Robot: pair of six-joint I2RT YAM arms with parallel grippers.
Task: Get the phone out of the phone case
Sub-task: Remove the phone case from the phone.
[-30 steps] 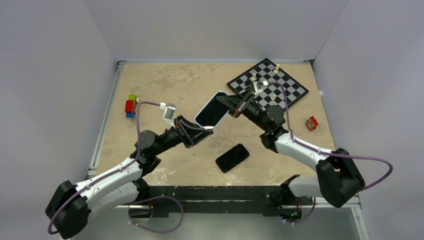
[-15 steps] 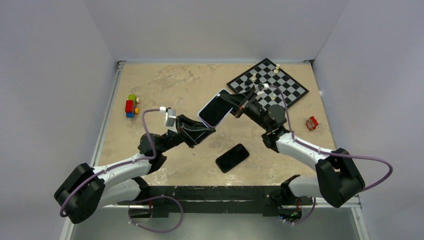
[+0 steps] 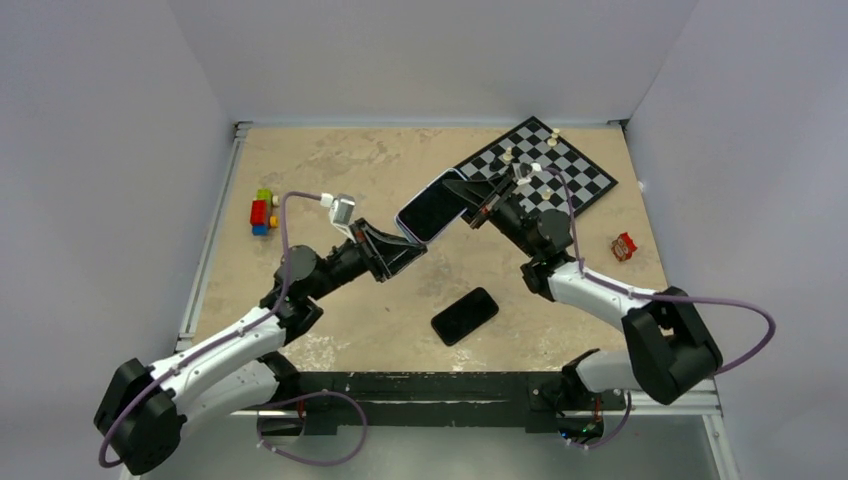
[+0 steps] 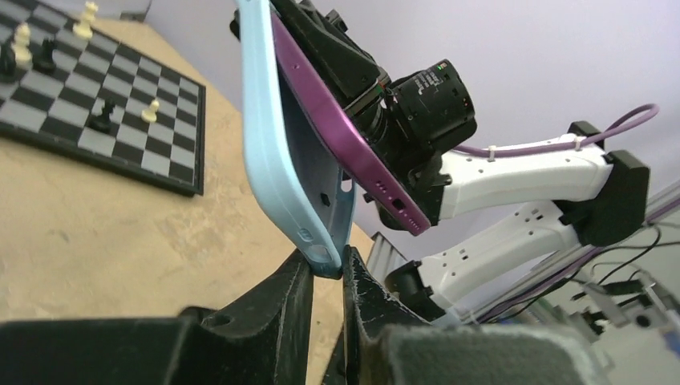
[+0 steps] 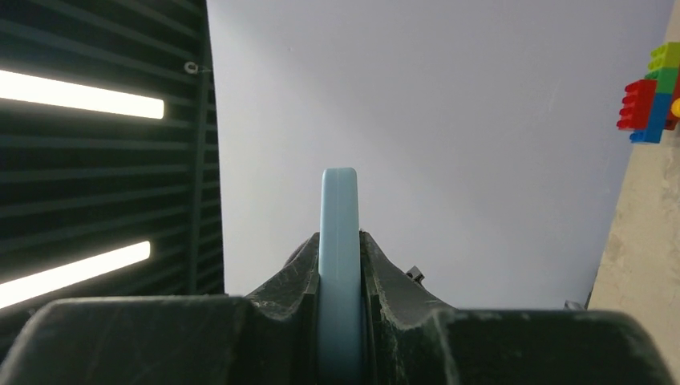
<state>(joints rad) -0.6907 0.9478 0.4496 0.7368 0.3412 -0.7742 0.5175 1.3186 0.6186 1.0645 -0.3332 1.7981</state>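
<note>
Phone case (image 4: 261, 160) and phone (image 4: 337, 127) both run off the left wrist view's top edge — right of the chessboard (image 3: 536, 165), a red item (image 3: 624, 246) is too small to identify.

The phone case (image 4: 261, 144) is light blue and soft-looking. In the left wrist view it stands nearly upright in the middle of the frame. Its bottom corner is pinched in the left gripper (image 4: 327, 269). The phone (image 4: 385, 196) has a purple rim. Its lower end, with the port holes, is peeled away from the case, while its upper end sits against it. In the top view the dark screen faces up at centre frame, above the table. The right gripper (image 5: 340, 253) clamps the case's edge.
</note>
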